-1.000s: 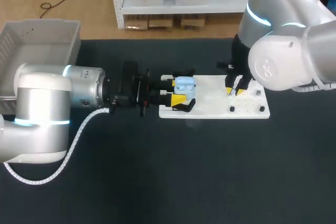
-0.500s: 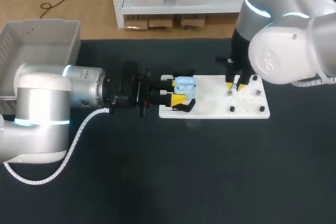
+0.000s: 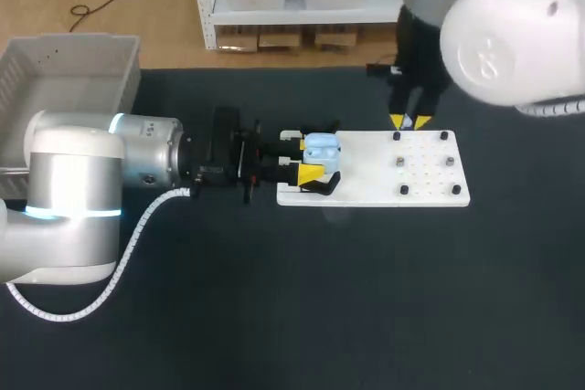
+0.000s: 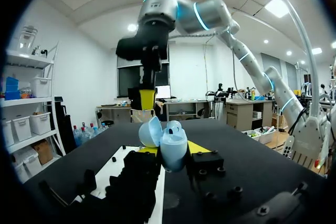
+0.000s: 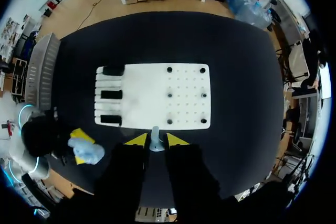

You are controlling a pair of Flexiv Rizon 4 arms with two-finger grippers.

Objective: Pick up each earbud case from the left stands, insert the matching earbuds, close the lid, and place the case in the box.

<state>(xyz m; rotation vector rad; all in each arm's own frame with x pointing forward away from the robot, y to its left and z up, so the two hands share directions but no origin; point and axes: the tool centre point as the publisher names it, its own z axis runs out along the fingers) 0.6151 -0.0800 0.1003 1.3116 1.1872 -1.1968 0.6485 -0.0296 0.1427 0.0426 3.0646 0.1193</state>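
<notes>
A light blue earbud case (image 3: 323, 149) with its lid open hangs over the left end of the white board (image 3: 366, 171). My left gripper (image 3: 307, 158) is shut on it from the side. In the left wrist view the case (image 4: 173, 148) sits between the yellow tips, with its lid (image 4: 149, 132) tipped back. My right gripper (image 3: 408, 121) hangs above the board's far edge, shut on a small grey earbud (image 5: 155, 145) between its tips. Small dark pegs (image 3: 403, 190) stand on the board's right half.
A grey bin (image 3: 64, 70) stands at the table's back left. Three black stands (image 5: 111, 94) line the board's left edge in the right wrist view. Dark table surface (image 3: 366, 299) lies in front of the board.
My right gripper has lifted off the board's peg area and moved toward the far edge, carrying the small earbud. The left arm and the case have not moved.
</notes>
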